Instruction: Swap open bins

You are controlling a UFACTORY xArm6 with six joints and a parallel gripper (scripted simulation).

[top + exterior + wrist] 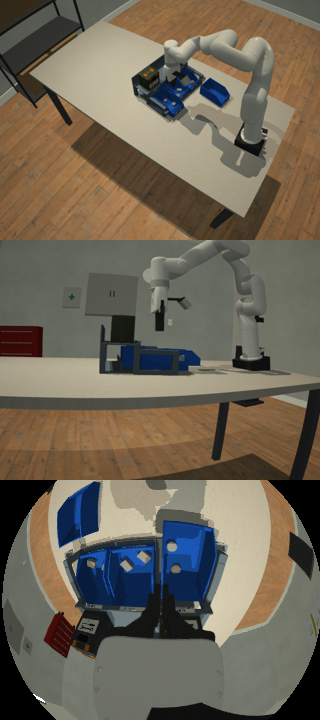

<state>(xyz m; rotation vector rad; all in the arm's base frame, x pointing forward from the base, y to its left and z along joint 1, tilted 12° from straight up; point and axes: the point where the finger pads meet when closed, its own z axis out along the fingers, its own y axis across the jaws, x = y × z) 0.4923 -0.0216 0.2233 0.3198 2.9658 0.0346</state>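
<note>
The empty blue bin (214,91) (78,514) stands on its base on the table (103,64), right of the grey shelf (136,81) (156,352). Three blue bins with parts sit side by side in the shelf, open fronts out. The near-left bin (168,102) (187,556) holds two parts and juts out farther than the middle bin (178,89) (134,570) and the far bin (191,77) (90,574). My gripper (172,83) (159,329) (161,592) is shut and empty. It hangs well above the bins, over the shelf's open part.
A dark green box (149,76) (123,329) stands on the shelf's upper board, just left of my gripper. The arm's base (250,143) sits at the table's right end. A black rack (38,41) stands off the table's far left corner.
</note>
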